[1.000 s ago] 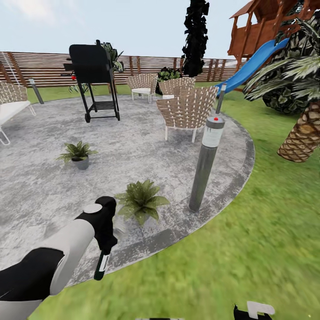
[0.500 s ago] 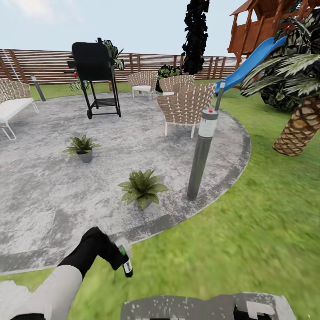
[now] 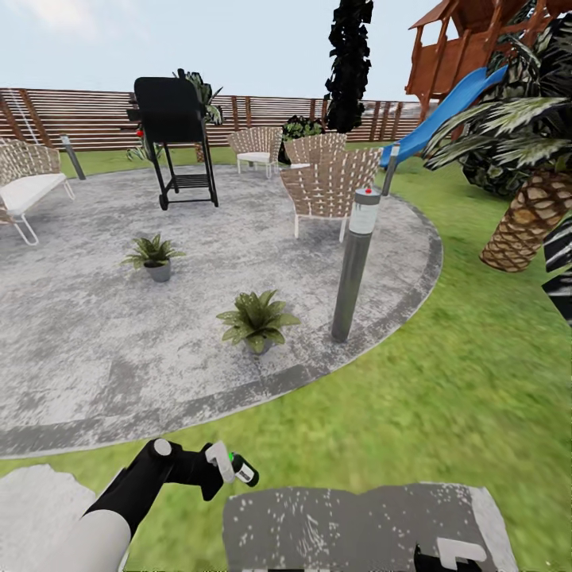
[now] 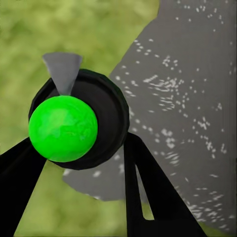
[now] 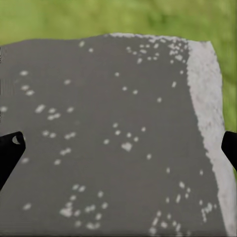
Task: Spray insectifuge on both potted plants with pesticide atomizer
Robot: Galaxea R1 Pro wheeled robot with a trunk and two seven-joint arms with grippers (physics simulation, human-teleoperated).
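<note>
The pesticide atomizer point(image 3: 241, 471), a small dark bottle with a grey nozzle and a green top, slants down in my left gripper point(image 3: 221, 473), which is shut on it low over the grass. In the left wrist view the atomizer point(image 4: 101, 106) shows end-on, its green top toward the camera, between the black fingers point(image 4: 150, 192). Two potted plants stand on the paved patio: the nearer potted plant point(image 3: 258, 319) by its rim, the farther potted plant point(image 3: 155, 254) further in. My right gripper point(image 5: 118, 148) is open above a grey speckled slab point(image 5: 113, 123).
A grey bollard lamp point(image 3: 352, 266) stands right of the nearer plant. Wicker chairs point(image 3: 327, 191), a black grill point(image 3: 171, 131) and a white bench point(image 3: 28, 191) sit further back before the slat fence. A palm point(image 3: 520, 226) is at right. The grey slab point(image 3: 357, 524) lies right by me.
The whole view has pulled back from the patio. My left arm has dropped lower and swung the atomizer's lower end to the right, still slanting down. The grey slab has come into view below.
</note>
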